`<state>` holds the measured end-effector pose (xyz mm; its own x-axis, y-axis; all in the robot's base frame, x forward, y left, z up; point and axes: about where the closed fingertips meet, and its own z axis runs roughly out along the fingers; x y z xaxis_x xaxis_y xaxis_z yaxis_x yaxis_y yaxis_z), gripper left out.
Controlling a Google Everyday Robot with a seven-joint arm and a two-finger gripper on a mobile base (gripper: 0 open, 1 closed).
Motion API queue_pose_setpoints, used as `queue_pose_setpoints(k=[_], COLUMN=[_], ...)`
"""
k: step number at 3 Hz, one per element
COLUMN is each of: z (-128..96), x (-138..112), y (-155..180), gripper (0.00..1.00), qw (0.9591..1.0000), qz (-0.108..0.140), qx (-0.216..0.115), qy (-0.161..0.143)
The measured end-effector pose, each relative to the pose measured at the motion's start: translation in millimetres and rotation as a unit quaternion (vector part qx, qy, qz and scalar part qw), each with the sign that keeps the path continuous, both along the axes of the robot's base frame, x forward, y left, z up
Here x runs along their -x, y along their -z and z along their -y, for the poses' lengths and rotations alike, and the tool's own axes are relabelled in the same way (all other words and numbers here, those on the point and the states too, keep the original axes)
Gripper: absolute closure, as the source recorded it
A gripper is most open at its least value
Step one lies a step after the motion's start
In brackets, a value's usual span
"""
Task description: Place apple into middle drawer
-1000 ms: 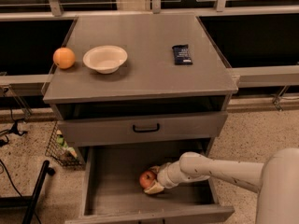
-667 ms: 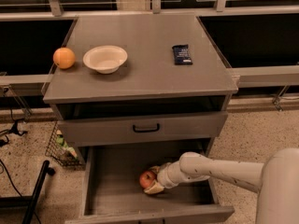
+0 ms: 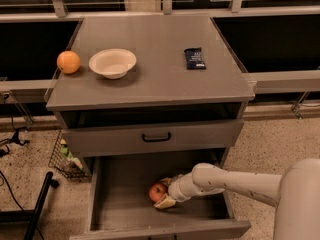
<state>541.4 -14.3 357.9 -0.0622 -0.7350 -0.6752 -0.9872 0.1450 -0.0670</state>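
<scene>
My tool (image 3: 161,193) is down inside the middle drawer (image 3: 120,206), which stands pulled out at the bottom of the grey cabinet. My white arm (image 3: 235,180) reaches in from the right, over the drawer's right wall. The apple (image 3: 156,191) is in that drawer, near the middle of its bare grey floor and a little toward the right. It sits right at the front of my tool and touches it. I cannot tell whether the tool is clamped on the apple or loose about it, nor whether the fruit already rests on the drawer floor or hangs just above it.

Above the open drawer is another drawer (image 3: 155,137), closed, with a flat grey front and a black bar handle. On the bench (image 3: 160,49) on top of the cabinet, an orange (image 3: 68,62) lies at the left edge, a white bowl (image 3: 112,62) stands upright just beside it, and a dark snack packet (image 3: 194,58) lies flat, well apart to the right. On the speckled floor left of the cabinet stands a wire basket (image 3: 65,158).
</scene>
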Motion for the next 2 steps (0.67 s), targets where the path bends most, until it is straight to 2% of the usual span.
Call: queue_pose_setpoints(k=[1,2], z=[-0.1,-0.1], x=[0.0,0.0], y=[0.0,0.0], gripper=[0.0,0.0], qw=[1.0,1.0], qz=[0.0,0.0], qx=[0.0,0.0], qy=[0.0,0.0])
